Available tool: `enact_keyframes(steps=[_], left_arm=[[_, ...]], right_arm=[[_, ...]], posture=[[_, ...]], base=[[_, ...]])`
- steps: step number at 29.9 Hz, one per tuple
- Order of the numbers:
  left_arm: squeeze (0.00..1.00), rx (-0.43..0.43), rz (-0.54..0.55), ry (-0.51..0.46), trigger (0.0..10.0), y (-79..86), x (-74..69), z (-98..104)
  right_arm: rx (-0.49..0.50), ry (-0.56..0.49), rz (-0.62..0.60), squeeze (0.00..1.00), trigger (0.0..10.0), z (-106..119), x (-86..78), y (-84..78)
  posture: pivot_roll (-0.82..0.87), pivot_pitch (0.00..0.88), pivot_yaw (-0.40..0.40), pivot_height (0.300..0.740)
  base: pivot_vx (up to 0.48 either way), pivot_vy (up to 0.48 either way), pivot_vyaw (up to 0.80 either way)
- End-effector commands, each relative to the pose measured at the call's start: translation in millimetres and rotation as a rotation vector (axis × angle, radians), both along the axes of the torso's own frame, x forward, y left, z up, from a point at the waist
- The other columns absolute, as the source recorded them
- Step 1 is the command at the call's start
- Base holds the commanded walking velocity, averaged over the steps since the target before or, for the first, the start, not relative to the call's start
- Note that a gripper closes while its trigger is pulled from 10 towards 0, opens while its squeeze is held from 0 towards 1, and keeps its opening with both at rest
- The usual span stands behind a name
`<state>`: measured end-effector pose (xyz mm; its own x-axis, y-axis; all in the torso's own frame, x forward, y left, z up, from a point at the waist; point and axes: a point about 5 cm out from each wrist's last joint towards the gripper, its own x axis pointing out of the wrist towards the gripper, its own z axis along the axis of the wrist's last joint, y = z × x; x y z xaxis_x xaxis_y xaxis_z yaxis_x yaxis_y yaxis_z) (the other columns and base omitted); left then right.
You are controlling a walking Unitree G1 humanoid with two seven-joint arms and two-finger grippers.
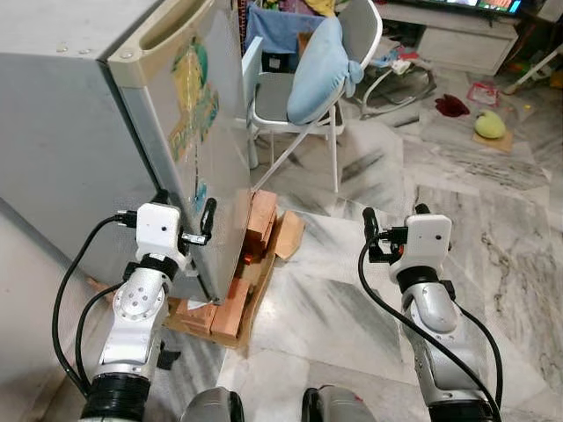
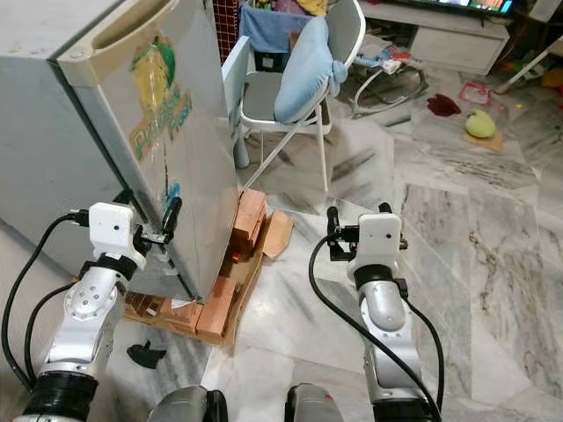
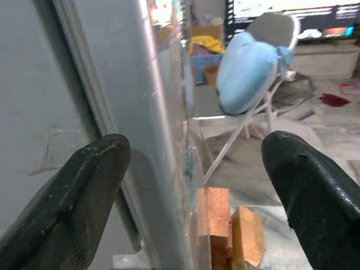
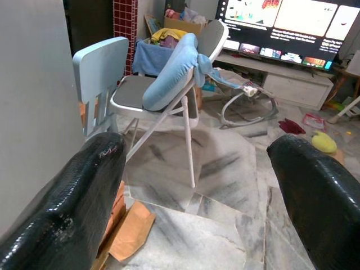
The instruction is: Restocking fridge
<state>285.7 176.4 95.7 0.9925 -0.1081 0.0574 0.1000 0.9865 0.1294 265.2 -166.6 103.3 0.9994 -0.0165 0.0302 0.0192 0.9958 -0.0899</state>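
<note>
Astride fridge (image 1: 97, 132) edge (door shut): left hand (image 1: 185, 220)

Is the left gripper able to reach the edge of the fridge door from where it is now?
Probably yes. The left gripper is open, its fingers on either side of the fridge door edge, with nothing between them.

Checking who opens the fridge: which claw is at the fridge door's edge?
The left claw, its fingers astride the closed fridge door edge. The right claw hangs open over bare floor, apart from the fridge.
</note>
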Motion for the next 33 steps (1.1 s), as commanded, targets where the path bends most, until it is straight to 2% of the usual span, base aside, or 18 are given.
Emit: enact_keyframes(steps=[1,7,9,16,21,23,27,33], left_arm=[[0.00,0.004,0.030,0.014,10.0,5.3,2.1,-1.1],[0.00,-0.004,0.104,0.010,10.0,16.7,13.5,1.6],[0.00,0.003,0.157,0.000,10.0,24.9,25.0,5.6],[0.00,-0.013,0.222,-0.021,10.0,32.6,41.7,15.5],[0.00,-0.036,0.185,-0.035,10.0,25.3,51.9,22.8],[0.00,-0.064,0.136,-0.032,10.0,20.0,54.1,23.8],[0.00,-0.071,0.038,-0.037,10.0,8.1,53.2,24.8],[0.00,-0.069,-0.022,-0.022,10.0,-0.2,48.3,17.0]], right_arm=[[0.001,0.006,-0.019,0.00,10.0,-0.9,-1.6,-3.8],[0.007,0.004,-0.013,0.00,10.0,-0.9,-0.8,-0.1],[0.009,0.005,-0.017,0.00,10.0,-1.7,-0.9,-1.2],[0.004,0.007,-0.010,0.00,10.0,-0.6,-2.0,-1.4],[0.000,0.005,-0.013,0.00,10.0,0.3,-1.9,-2.5],[-0.002,0.006,-0.015,0.00,10.0,0.0,-2.9,-3.4],[-0.003,0.009,-0.019,0.00,10.0,-0.8,-4.1,-3.9],[-0.002,0.014,-0.018,0.00,10.0,-2.0,-3.7,-3.0]], posture=[[-0.04,0.077,-0.015,0.740],[-0.03,0.072,-0.011,0.740],[-0.02,0.075,-0.013,0.740],[-0.03,0.079,-0.019,0.740],[-0.04,0.080,-0.017,0.740],[-0.04,0.080,-0.014,0.740],[-0.04,0.082,-0.011,0.740],[-0.04,0.084,-0.011,0.740]], base=[[0.000,0.000,0.00],[0.000,0.000,0.00],[0.000,0.000,0.00],[0.000,0.000,0.00],[0.000,0.000,0.00],[0.000,0.000,0.00],[0.000,0.000,0.00],[0.000,0.000,0.00]])
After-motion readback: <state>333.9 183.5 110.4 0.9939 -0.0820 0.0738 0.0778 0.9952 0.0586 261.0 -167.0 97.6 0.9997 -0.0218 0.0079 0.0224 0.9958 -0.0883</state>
